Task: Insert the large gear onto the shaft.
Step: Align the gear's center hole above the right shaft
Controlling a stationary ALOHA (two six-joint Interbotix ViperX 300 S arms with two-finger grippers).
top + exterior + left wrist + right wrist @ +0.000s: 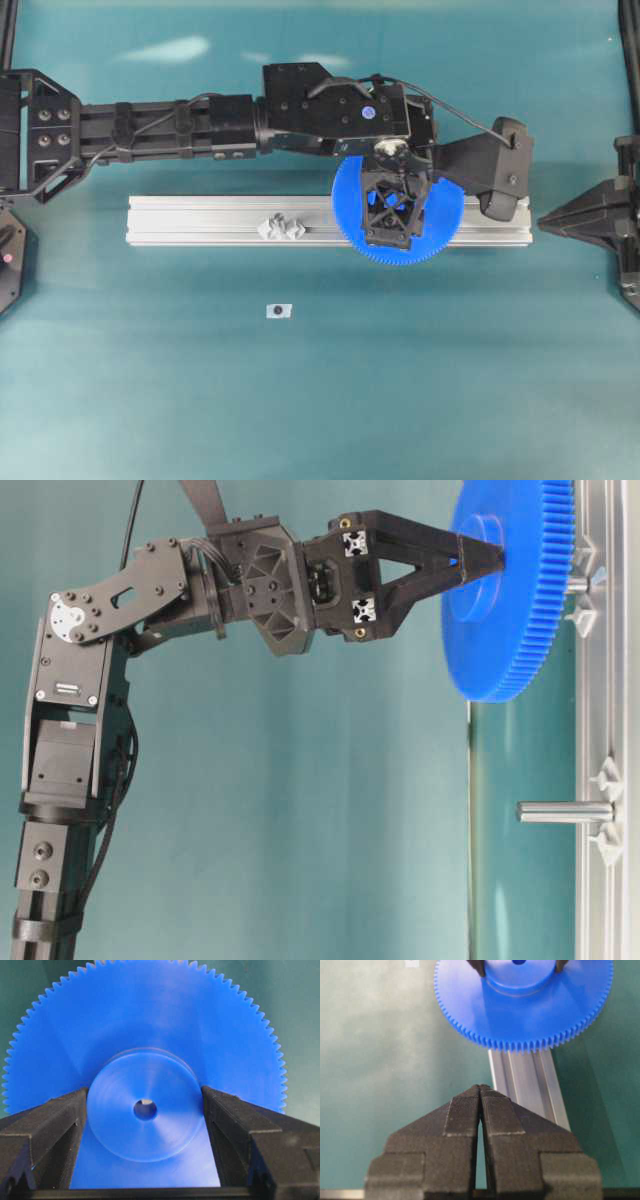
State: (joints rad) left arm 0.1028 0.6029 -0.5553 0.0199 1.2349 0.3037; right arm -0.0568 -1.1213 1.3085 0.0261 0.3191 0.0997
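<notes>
The large gear [445,215], a bright-blue toothed disc, hangs over the right half of the aluminium rail [200,220]. My left gripper [145,1105] is shut on its raised hub [165,1125], one finger [60,1125] pressing each side. At table level the gear [510,610] stands a little off the rail, with a shaft [578,583] showing in the gap behind it. A pale sliver shows at the upper edge of the centre hole [145,1110]. My right gripper [481,1087] is shut and empty, off the rail's right end [545,222].
A second shaft [565,812] on clear diamond base pieces [282,227] stands free on the rail, left of the gear. A small white piece with a dark centre [278,311] lies on the teal table in front of the rail.
</notes>
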